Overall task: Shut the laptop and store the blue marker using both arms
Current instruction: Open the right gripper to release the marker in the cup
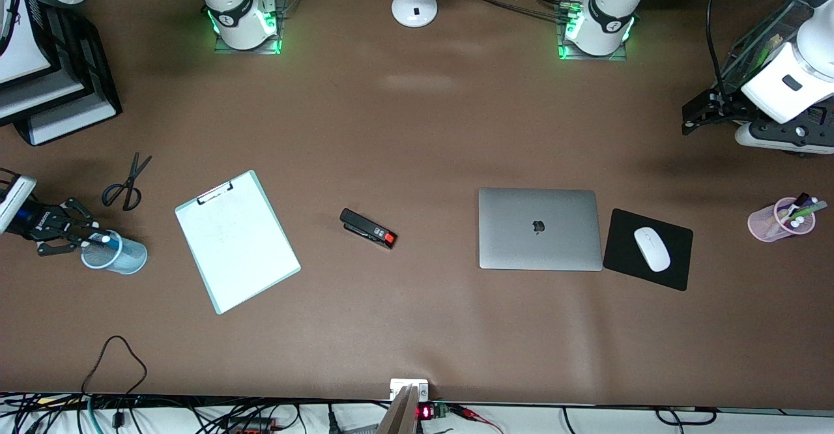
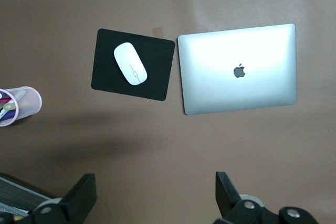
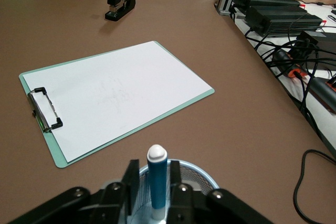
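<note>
The laptop [image 1: 539,229] lies closed, lid down with its logo up, on the table toward the left arm's end; the left wrist view also shows the laptop [image 2: 239,69]. The blue marker [image 3: 157,179] stands upright in a blue mesh cup [image 3: 202,174], whitish end up. My right gripper [image 3: 153,170] straddles it, open, with a small gap on each side. From the front, the right gripper [image 1: 88,238] hovers over the mesh cup [image 1: 124,258], where the marker [image 1: 107,240] shows. My left gripper [image 1: 692,120] waits open and empty over bare table; its fingers [image 2: 79,198] frame nothing.
A clipboard [image 1: 236,240] with white paper and a black stapler [image 1: 368,228] lie between cup and laptop, and scissors lie next to the cup. A black mouse pad [image 1: 619,238] with a white mouse [image 1: 652,249] sits beside the laptop. A pink cup [image 1: 778,220] of markers stands at the left arm's end.
</note>
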You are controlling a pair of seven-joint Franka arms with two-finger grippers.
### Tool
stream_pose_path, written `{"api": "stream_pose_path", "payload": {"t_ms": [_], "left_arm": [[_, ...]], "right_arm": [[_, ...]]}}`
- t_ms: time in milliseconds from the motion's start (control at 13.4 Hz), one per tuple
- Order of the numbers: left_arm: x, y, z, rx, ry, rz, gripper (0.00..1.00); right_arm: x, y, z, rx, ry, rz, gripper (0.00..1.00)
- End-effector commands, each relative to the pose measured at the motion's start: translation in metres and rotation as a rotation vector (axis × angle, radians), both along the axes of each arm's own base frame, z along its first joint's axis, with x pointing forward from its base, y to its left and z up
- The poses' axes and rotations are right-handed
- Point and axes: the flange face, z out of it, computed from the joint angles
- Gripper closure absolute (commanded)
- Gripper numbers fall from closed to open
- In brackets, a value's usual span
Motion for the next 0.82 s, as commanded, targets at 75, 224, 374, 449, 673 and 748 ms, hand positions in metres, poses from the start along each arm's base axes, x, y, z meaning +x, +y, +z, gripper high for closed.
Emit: {"api": "stream_pose_path", "payload": {"t_ms": [75,224,374,449,673,748], "left_arm": [[0.003,0.002,0.006,0.011,0.006,-0.012,0.00],[0.003,0.002,0.006,0.011,0.006,-0.012,0.00],[0.003,0.002,0.006,0.011,0.006,-0.012,0.00],[0.003,0.001,0.006,0.010,0.006,-0.013,0.00],[0.003,0.001,0.006,0.010,0.006,-0.013,0.00],[0.003,0.001,0.006,0.010,0.006,-0.014,0.00]], "right_arm": [[0.003,-0.006,0.011,0.012,0.059,-0.053,0.00],[0.005,-0.004,0.022,0.006,0.059,-0.057,0.00],[0.006,-0.001,0.028,-0.003,0.078,-0.059,0.00],[0.006,-0.001,0.031,-0.002,0.092,-0.068,0.00],[0.009,0.002,0.044,-0.010,0.083,-0.065,0.00],[0.010,0.003,0.051,-0.013,0.078,-0.066,0.00]]}}
